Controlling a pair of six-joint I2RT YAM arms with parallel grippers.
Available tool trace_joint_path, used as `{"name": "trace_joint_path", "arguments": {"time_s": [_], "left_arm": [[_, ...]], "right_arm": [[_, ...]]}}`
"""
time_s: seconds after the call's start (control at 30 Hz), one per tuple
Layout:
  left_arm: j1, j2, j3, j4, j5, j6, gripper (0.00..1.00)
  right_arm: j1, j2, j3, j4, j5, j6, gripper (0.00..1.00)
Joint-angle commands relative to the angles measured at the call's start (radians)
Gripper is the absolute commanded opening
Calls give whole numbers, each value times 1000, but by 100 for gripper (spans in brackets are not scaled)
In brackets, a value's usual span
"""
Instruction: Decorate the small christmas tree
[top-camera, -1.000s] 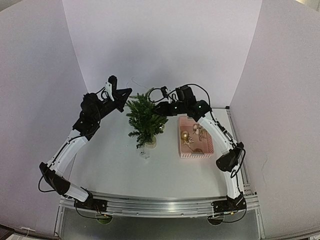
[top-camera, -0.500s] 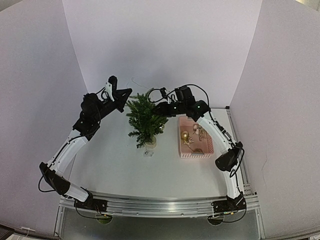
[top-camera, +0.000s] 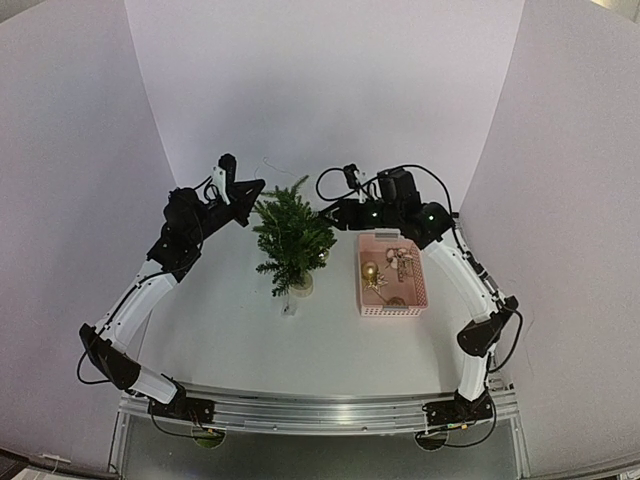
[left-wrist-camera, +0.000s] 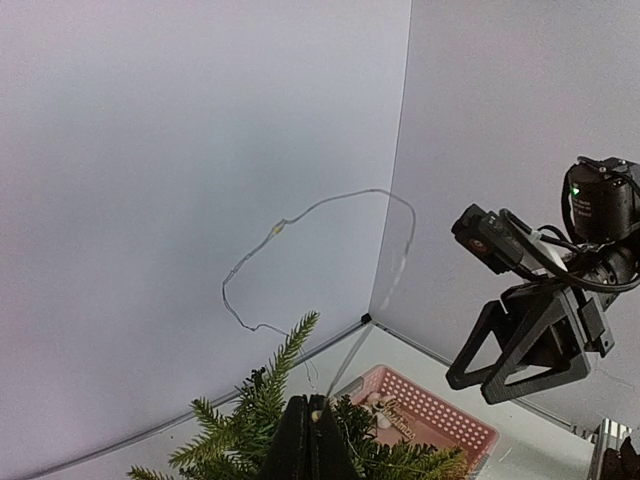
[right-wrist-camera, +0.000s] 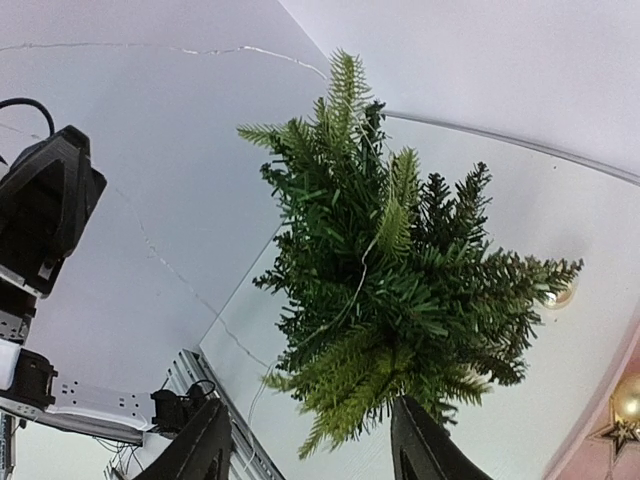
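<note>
The tree stands upright on the table, between the two grippers and left of the basket. The left gripper is level with the treetop, just beside the upper left branches. In its wrist view the needles crowd the bottom edge right around the fingers. These are pressed together, and a thin wire loops up from them against the back wall and drops back toward the tree. The wire seems pinched between them, though the contact itself is too fine to see. The right gripper sits near the tree's upper right side, apart from the branches, its jaws spread wide. Its wrist camera frames the tree between the two fingers.

The tree's pale base shows only partly from above, under the low branches. In the left wrist view only the treetop is in frame, and in the right wrist view the base is lost behind foliage and a finger. A strand of the wire runs through the needles there, and its ends cannot be traced. A small gold ball peeps out behind the branches on the basket side. The basket holds gold ornaments, one round and one star-shaped; the rest are too small to tell. A tiny pale object lies on the table in front of the base, and I cannot make out what it is.
</note>
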Motion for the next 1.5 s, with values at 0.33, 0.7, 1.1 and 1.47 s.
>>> {"name": "trace_joint_path", "arguments": {"time_s": [0.33, 0.7, 1.1, 1.47], "left_arm": [[5, -22, 11, 33, 6, -6, 0], [5, -25, 0, 39, 1, -8, 0], [5, -28, -12, 47, 1, -9, 0], [5, -39, -22, 52, 4, -5, 0]], "right_arm": [[31, -22, -60, -12, 29, -116, 44], [36, 110, 58, -25, -4, -135, 39], [32, 113, 59, -20, -129, -103, 20], [29, 72, 116, -18, -50, -73, 23]]}}
